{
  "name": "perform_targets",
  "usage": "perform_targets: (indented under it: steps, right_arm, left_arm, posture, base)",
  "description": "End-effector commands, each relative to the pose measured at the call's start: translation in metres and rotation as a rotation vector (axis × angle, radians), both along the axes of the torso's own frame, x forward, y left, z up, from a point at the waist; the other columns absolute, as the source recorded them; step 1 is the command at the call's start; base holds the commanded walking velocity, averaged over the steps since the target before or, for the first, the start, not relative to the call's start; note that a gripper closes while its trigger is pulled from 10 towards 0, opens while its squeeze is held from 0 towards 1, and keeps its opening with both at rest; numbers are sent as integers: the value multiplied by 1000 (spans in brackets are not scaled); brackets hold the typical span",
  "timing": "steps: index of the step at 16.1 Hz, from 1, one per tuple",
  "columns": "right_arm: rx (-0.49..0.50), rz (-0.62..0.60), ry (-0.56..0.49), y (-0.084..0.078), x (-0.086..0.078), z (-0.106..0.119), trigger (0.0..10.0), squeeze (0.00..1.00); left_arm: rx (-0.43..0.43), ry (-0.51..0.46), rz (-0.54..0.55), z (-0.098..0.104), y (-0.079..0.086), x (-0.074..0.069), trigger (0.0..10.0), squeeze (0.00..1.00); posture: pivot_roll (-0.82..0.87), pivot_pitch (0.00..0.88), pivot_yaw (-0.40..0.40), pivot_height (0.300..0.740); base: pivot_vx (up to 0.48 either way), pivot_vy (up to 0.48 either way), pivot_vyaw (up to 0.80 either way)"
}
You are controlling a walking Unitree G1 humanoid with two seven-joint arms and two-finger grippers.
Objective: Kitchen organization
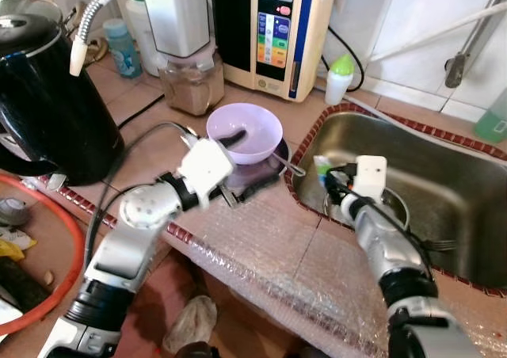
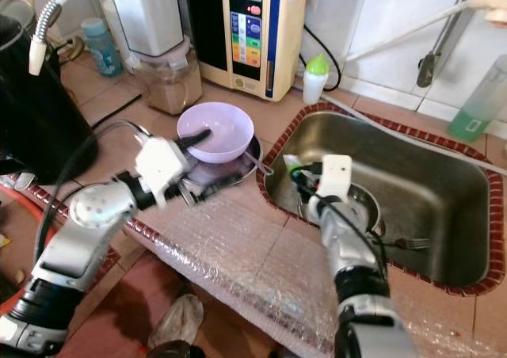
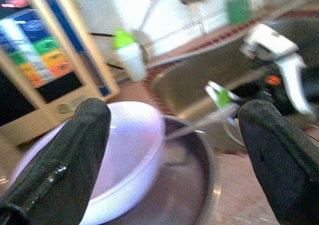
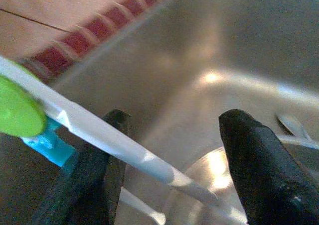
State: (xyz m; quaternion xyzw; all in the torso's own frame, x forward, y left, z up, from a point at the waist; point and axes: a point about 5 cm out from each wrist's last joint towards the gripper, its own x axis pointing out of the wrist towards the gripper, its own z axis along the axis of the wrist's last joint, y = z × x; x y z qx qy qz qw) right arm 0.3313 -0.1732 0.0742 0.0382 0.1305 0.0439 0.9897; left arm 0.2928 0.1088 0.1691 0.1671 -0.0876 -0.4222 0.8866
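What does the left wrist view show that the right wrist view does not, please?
Left wrist view: the purple bowl resting in a metal pan, the water machine's coloured panel, a green-capped bottle, and the right tool over the sink. Right wrist view: a close look at the round metal dish in the sink and the red tile rim. Both share the steel sink and the white, green-tipped utensil, and each looks between its own open black fingers.
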Motion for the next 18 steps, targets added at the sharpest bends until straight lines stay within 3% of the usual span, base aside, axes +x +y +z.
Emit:
perform_targets:
  steps: [1,6,9,10,11,12,13,16,18]
  right_arm:
    - [-11,23,-8,4,-2,-1,10000,1000]
    - [-34,-33,-160,8,-12,19,10000,1000]
    - [-4,19,-248,19,-23,29,10000,1000]
    - [-11,37,-292,21,-28,36,10000,745]
    - [-9,46,-313,22,-30,41,10000,0]
    - [-8,74,-326,24,-32,46,10000,0]
    - [1,87,-330,26,-32,49,10000,0]
    - [-82,111,-369,26,-32,56,10000,0]
    - [-193,-34,-274,4,-31,43,10000,0]
  left_arm:
    - [-20,-15,19,6,2,3,10000,1000]
    - [-239,-81,308,41,22,35,10000,1000]
    - [-300,-17,469,39,34,50,10000,1000]
    - [-301,10,517,36,36,54,10000,1000]
    - [-306,51,560,33,39,58,10000,1000]
    - [-295,151,600,23,42,64,10000,827]
    - [-279,212,616,15,44,67,10000,0]
    - [-312,280,614,13,42,73,10000,0]
    - [-306,294,601,13,37,73,10000,0]
  posture:
    - [-7,34,19,740]
    - [-17,52,31,740]
    - [-21,53,31,740]
    - [-15,51,24,740]
    - [-17,52,26,740]
    - [-22,57,29,740]
    - [-25,56,30,740]
    - [-36,48,40,740]
    - [-41,46,43,740]
  base:
    - [0,0,0]
    - [0,0,0]
    - [0,0,0]
    - [0,0,0]
    - [0,0,0]
    - [0,0,0]
    - [0,0,0]
    - [0,0,0]
    - [0,0,0]
